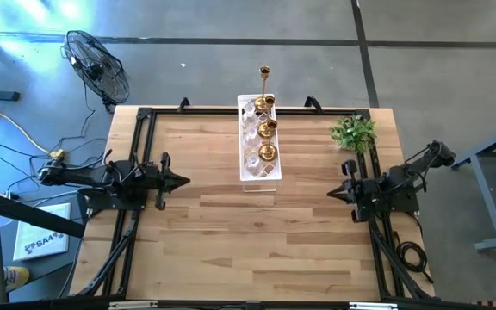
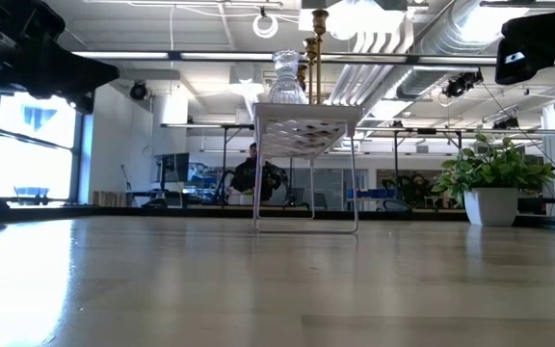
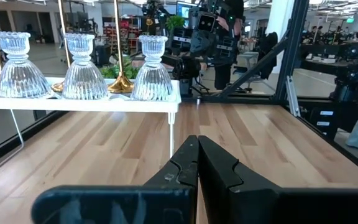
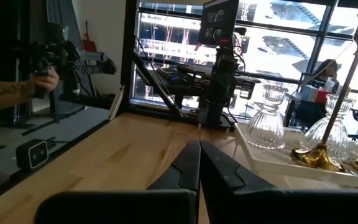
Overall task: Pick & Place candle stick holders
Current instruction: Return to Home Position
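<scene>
High view: the shelf (image 1: 246,177) stands in the upper middle of the frame, and every holder I can find is on it. The gold holders (image 1: 268,153) run in one line down its right side. The glass holders (image 1: 251,131) run in a line down its left side, just beside the gold ones. The left wrist view shows three glass ones upright along the shelf edge. I see no holder off the shelf, on the table (image 1: 231,250) or by the plant (image 1: 354,132) at the upper right.

My left gripper (image 1: 179,181) sits at the middle left of the frame and my right gripper (image 1: 332,193) at the middle right. Both are well apart from the shelf and point toward the middle of the frame. In each wrist view the two fingers meet with no gap, and neither gripper has hold of anything.

I judge the placing finished. All that looks left is for both arms to settle into their parked pose. The rows look tidy enough from here, though I cannot tell how even the spacing is.
</scene>
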### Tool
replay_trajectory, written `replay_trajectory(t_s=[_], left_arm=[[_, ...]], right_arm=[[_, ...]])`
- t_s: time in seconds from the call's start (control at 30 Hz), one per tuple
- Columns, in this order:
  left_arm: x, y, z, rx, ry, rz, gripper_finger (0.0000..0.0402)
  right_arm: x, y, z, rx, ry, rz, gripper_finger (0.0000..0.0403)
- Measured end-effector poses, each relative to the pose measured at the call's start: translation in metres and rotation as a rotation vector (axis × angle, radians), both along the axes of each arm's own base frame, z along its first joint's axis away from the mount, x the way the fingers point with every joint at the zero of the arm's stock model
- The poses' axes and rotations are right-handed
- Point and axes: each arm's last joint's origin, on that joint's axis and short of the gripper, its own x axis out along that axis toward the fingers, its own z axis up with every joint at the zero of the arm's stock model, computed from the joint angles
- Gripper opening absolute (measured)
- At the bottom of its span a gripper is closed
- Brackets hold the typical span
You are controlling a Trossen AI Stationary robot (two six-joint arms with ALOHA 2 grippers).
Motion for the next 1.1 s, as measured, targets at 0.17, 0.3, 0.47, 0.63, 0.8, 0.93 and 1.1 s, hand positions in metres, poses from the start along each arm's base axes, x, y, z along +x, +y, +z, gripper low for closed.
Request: replay_trajectory(t_s=[0.17, 0.3, 0.47, 0.63, 0.8, 0.93, 1.1], left_arm=[[0.0000, 0.0000, -0.0002, 0.000, 0.002, 0.000, 0.0000], [0.0001, -0.0005, -0.0006, 0.002, 0.005, -0.017, 0.0000], [0.0001, -0.0010, -0.0010, -0.001, 0.007, -0.033, 0.0000], [0.0001, -0.0010, -0.0011, -0.001, 0.008, -0.033, 0.0000], [0.0001, -0.0010, -0.0011, 0.001, 0.008, -0.033, 0.0000], [0.0001, -0.0010, -0.0011, 0.002, 0.008, -0.033, 0.0000], [0.0001, -0.0009, -0.0012, 0.002, 0.008, -0.031, 0.0000]], right_arm=[[0.0000, 0.0000, 0.0000, 0.019, 0.003, 0.002, 0.0000], [0.0000, 0.0010, -0.0015, 0.008, 0.016, 0.034, 0.0000], [-0.0002, 0.0024, -0.0035, -0.007, 0.033, 0.080, 0.0000], [-0.0005, 0.0031, 0.0000, 0.009, -0.006, 0.107, 0.0000], [0.0023, 0.0046, -0.0064, 0.008, -0.110, 0.100, 0.0000], [0.0024, 0.0051, -0.0068, 0.003, -0.108, 0.115, 0.0000], [0.0025, 0.0046, -0.0067, -0.005, -0.110, 0.095, 0.0000]])
